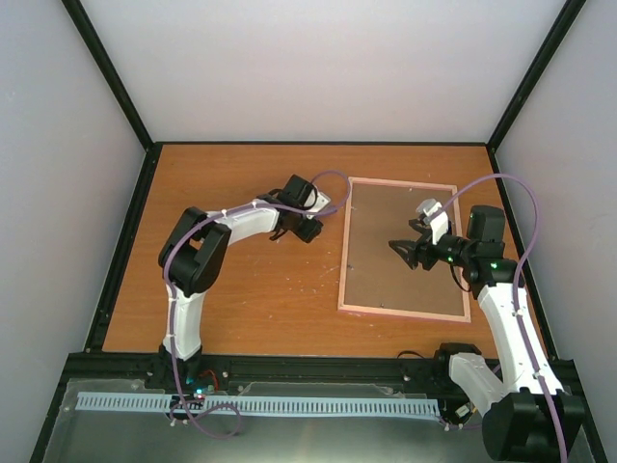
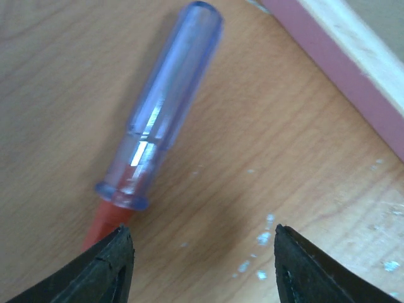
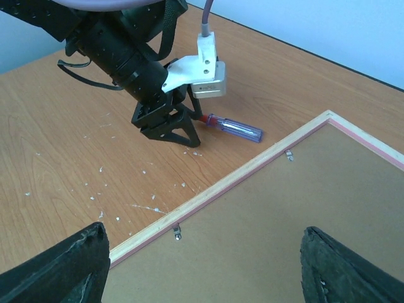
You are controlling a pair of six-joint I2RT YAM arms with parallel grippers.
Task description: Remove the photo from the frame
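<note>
**Frame face-down, both grippers open**

The frame [image 1: 386,275] lies flat on the right half of the wooden table [image 1: 241,299] with its brown hardboard back turned up, edged in pale wood with a pink rail outside that. The photo itself cannot be seen from any view, as only the rear panel shows. Two small metal tabs [image 3: 177,232] sit along the inner edge of the back panel, one near the corner and one further down the same side.

The right gripper [image 1: 403,251] hangs over the back panel, roughly mid-frame, pointing left. Its fingers stand wide apart with nothing between them.

The left gripper [image 3: 180,134] is low over the bare table just beside the frame's far left corner, apart from the rail. Its jaws are also apart, and the gap between them shows only bare wood. A small screwdriver [image 2: 167,107] lies on the table there, its clear bluish-purple handle pointing away toward the frame corner and its red neck running in under one finger [image 2: 101,271] – whether that finger touches it cannot be told. White flecks [image 3: 101,170] are scattered over the wood near the frame's edge
</note>
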